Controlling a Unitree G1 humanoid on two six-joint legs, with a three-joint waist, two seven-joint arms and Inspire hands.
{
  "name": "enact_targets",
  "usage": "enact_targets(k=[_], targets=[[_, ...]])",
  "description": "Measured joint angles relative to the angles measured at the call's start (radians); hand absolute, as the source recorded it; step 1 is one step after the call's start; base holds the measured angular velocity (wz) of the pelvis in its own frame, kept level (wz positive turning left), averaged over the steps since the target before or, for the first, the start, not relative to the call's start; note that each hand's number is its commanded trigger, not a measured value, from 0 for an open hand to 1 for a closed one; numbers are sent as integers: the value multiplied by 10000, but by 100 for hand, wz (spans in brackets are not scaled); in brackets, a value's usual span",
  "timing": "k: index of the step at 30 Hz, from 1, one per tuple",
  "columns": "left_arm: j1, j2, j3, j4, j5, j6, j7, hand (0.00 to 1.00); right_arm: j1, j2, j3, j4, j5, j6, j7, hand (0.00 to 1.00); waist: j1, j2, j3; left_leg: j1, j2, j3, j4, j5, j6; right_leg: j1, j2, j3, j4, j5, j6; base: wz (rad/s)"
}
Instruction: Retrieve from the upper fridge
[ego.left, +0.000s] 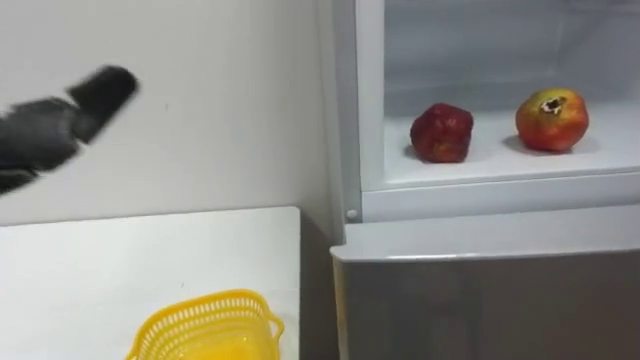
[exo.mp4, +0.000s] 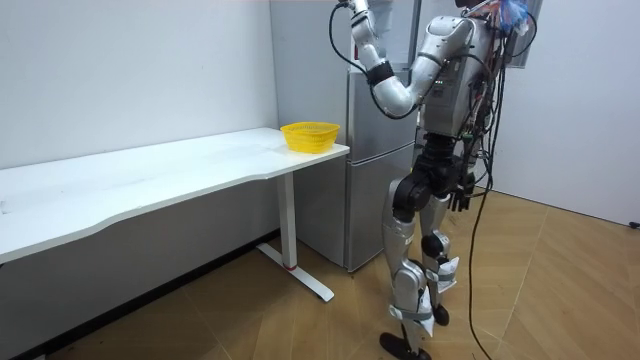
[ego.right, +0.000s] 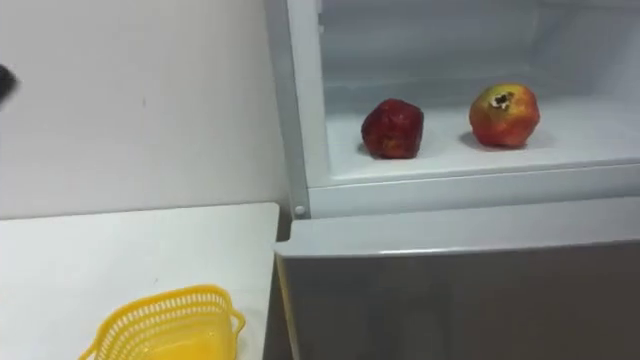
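Dark red and lumpy, a rounded fruit (ego.left: 441, 132) sits on the smooth white shelf (ego.left: 600, 150) of the open upper fridge compartment, with a glossy red-and-yellow pomegranate (ego.left: 551, 119) just beside it, crown turned up and forward; neither shows a clear long axis. Both lie well apart to the right of the raised left hand (ego.left: 45, 130), whose blurred fingers (ego.left: 105, 88) I cannot tell as released or clenched. Below those fingers, a yellow plastic mesh basket (ego.left: 205, 322) rests on the white counter (ego.left: 120, 260). The right hand (exo.mp4: 466, 192) hangs by the hip, its state unclear.

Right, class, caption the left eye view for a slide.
Open upper fridge holding a dark red fruit and an orange-red fruit; yellow basket on the table.
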Motion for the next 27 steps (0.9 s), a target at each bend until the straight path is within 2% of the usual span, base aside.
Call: enact_targets(k=[2,5,6,7,9,10,12,14,16,20,21,23,25,27], targets=[[612,3,535,103,109,-220,649,0,133,23,-48,-261,-10,-4,0,0,176,1,-1,58,-14,-4,-3,0,0,20,-14,0,66,-50,3,0],[1572,2,1243,567,148,-316,1755,0,354,44,-112,-410,-9,3,1,0,320,4,23,70,-26,-82,9,0,0,11,-35,-71,156,-121,2,9],[2079,-1,1510,919,146,-395,2162,0,413,44,-216,-598,-17,19,4,0,339,-8,24,78,-22,-95,10,0,0,13,-31,-74,157,-121,0,5],[2314,-14,1598,1176,158,-417,2349,0,482,46,-257,-748,-22,34,-2,0,359,77,62,77,-21,-97,9,0,0,16,-31,-75,156,-121,0,0],[3146,-116,1762,2480,19,-407,3101,0,514,40,-310,-1011,-24,100,-8,0,401,78,52,44,-22,-100,9,0,0,9,-33,-69,169,-129,-10,0],[3346,-156,1761,2834,-70,-400,3262,0,507,39,-308,-1028,-24,118,-7,0,424,90,58,49,-22,-100,8,0,0,12,-32,-67,168,-133,-10,0],[3872,-485,1757,4275,-251,-281,3956,0,523,46,-304,-1124,-21,156,-11,0,384,102,73,37,-24,-100,6,-2,1,6,-33,-73,151,-134,-8,0],[4115,-769,1747,5224,-598,-256,4459,0,547,75,-307,-1348,-36,303,-10,0,347,51,74,-14,-30,-162,5,-2,1,-22,-45,-118,153,-136,-8,6],[4241,-904,1684,6304,-706,-244,4897,0,546,74,-310,-1549,-88,440,-14,0,320,24,51,-83,-40,-237,1,-2,1,-62,-55,-155,165,-152,-1,7],[4440,-969,1003,8821,-2867,-262,5616,0,558,118,-192,-1800,-178,578,1,0,300,-114,76,-131,-46,-277,-2,-1,2,-176,-62,-123,311,-192,-11,0],[4431,-1083,817,9516,-3311,-209,5751,0,515,162,-195,-1821,-179,654,-3,0,291,-134,79,-123,-51,-305,-2,-1,2,-177,-65,-113,315,-192,-11,0],[4559,-1313,376,10205,-3726,-163,5914,0,508,210,-192,-1850,-181,676,-6,0,287,-176,84,-116,-66,-327,-11,-2,3,-166,-70,-80,308,-191,-10,0],[4639,-1358,-245,11323,-3820,-154,5818,0,483,272,-197,-1778,-270,796,-3,0,179,-186,85,-65,-78,-350,-13,-2,4,-48,-81,-104,266,-186,0,5],[4651,-1400,-1093,13036,-3819,-47,5516,0,409,345,-190,-1708,-354,887,65,0,170,-187,88,15,-79,-353,-37,-14,17,5,-62,-58,172,-181,13,-4]])
